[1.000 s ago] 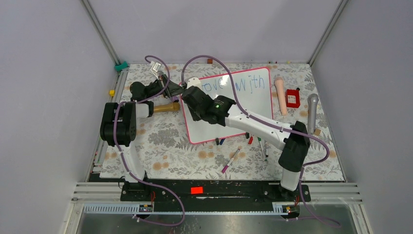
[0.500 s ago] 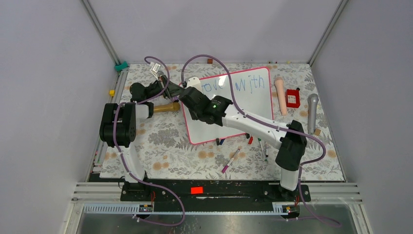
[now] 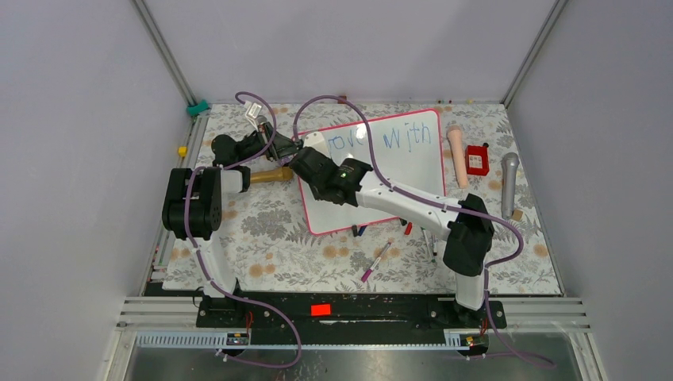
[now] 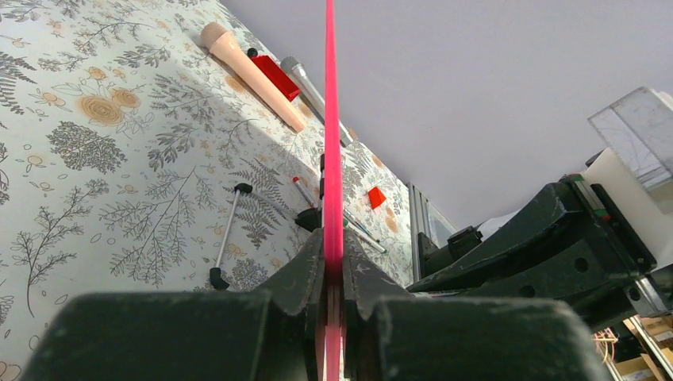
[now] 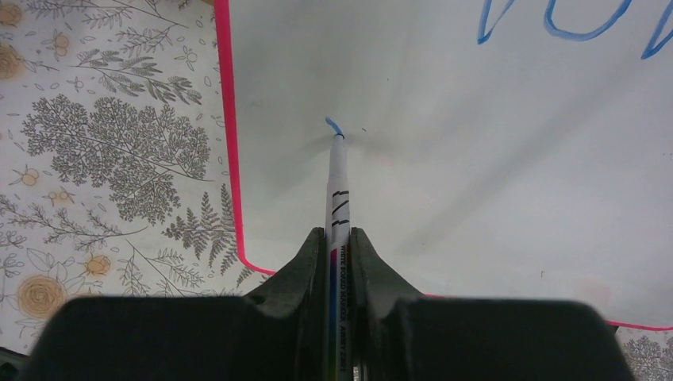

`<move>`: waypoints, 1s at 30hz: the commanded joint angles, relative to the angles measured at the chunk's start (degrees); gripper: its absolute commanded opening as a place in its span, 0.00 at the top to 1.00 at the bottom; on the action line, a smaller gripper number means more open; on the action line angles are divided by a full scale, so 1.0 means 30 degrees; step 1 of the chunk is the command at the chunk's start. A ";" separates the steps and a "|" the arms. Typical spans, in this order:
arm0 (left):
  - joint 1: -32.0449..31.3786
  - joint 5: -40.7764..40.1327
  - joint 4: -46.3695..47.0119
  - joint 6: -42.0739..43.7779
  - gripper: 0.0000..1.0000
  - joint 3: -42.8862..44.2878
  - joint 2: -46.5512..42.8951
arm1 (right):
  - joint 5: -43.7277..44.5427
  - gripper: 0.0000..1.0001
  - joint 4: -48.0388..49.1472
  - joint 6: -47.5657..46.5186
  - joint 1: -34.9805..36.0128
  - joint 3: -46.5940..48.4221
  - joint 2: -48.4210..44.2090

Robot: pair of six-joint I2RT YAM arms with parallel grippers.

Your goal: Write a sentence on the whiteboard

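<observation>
Floral-cloth table (image 3: 270,238), loose pens (image 3: 376,260) near front. Mid-table, right gripper (image 5: 339,238) clamped on marker (image 5: 336,175), tip touching whiteboard (image 3: 413,178) beside a short blue stroke. At board's left edge, left gripper (image 4: 333,258) pinches pink rim. Blue sentence (image 3: 406,140) along far edge.

Whiteboard (image 3: 413,168): smooth, glossy white face that carries soft reflections; thin pink rim, plastic in look. Marker (image 5: 336,186): smooth white plastic barrel with a printed label. Surface (image 3: 270,238): matt floral-printed covering; cloth or paper cannot be told. Jaws: matt black plastic, finely grained. Microphone (image 3: 509,181): dull grey, metallic-looking. Cables (image 3: 341,98): smooth purple sheath.
</observation>
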 commanded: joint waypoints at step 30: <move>-0.0072 0.0603 0.1201 0.0057 1.00 0.0204 -0.1009 | -0.0352 1.00 -0.0639 -0.1554 -0.0474 0.1751 -0.0802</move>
